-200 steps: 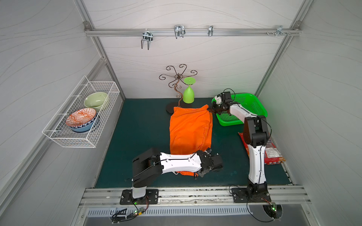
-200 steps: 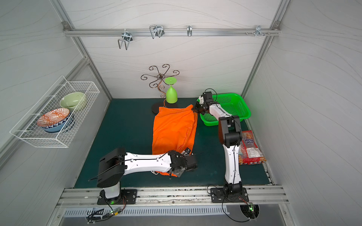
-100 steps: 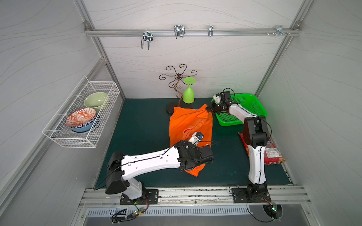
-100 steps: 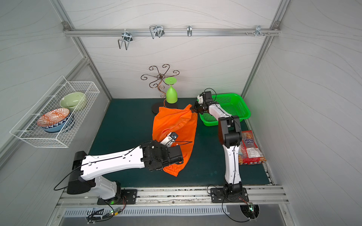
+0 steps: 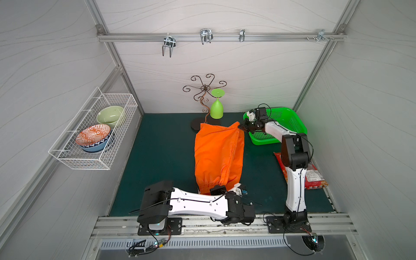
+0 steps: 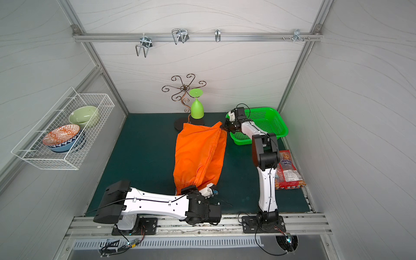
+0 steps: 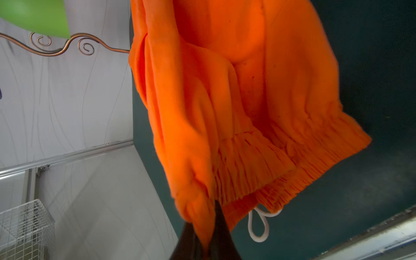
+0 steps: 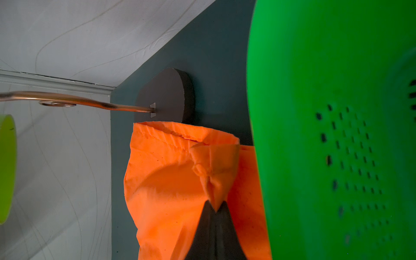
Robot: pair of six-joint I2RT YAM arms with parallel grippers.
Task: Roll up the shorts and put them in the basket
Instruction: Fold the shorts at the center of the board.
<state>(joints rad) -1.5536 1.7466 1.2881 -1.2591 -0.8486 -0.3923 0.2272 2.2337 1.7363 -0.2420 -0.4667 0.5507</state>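
The shorts [image 5: 218,155] lie stretched lengthwise down the middle of the dark green mat [image 5: 162,153], pulled between the two grippers, with the waistband toward the front rail and the leg hems toward the back wall. The left gripper [image 7: 206,234] is clamped on a bunched fold of orange cloth at the waistband [image 7: 292,162] end. In the left wrist view its black fingers [image 7: 221,236] press together with the fabric squeezed between them. The white drawstring [image 7: 258,225] hangs in a loop just beside that grip, under the gathered elastic.

The right gripper [image 8: 215,209] pinches a corner of a leg hem at the far end, its fingers closed tight on a small peak of cloth. It sits just beside the green basket [image 5: 290,117], whose wall fills much of the right wrist view. The other far corner of the hem lies against the dark round base of the curly wire stand [image 5: 203,99], and a green goblet [image 5: 216,109] sits foot-up beside its stem.

The cloth is loosely doubled along its length, with a long crease down the middle — not rolled anywhere. A red snack packet [image 5: 315,177] lies on the mat near the right arm. A white wire rack [image 5: 94,144] on the left wall holds bowls.
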